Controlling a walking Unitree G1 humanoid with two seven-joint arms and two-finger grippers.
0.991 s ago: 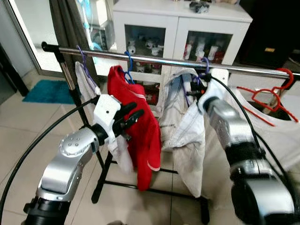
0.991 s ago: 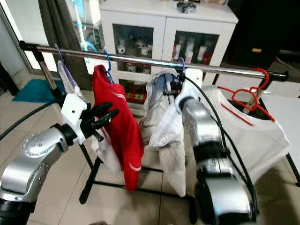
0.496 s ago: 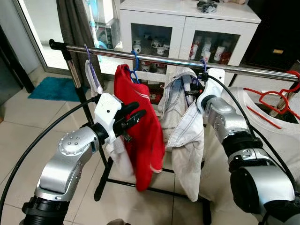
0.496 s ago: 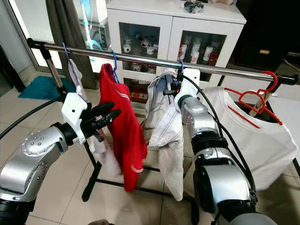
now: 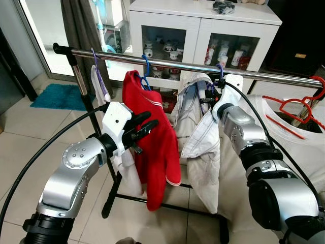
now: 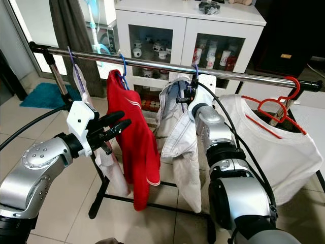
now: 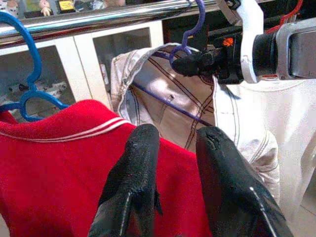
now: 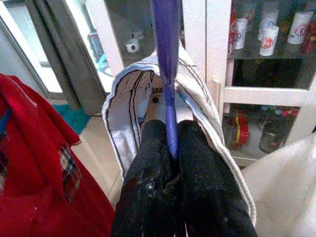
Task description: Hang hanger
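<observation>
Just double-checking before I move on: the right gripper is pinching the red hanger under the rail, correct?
Not quite. The right gripper is pinching the purple hanger that carries the off-white trousers under the rail; the right wrist view shows it.

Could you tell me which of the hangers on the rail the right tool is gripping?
It is the purple hanger carrying the off-white trousers, between the blue hanger with the red shirt and the red hanger; the right tool pinches its neck.

The right hand (image 8: 173, 148) is raised with fingers pinched together, while the left hand (image 7: 177, 148) reaches forward, fingers slightly parted.
</observation>
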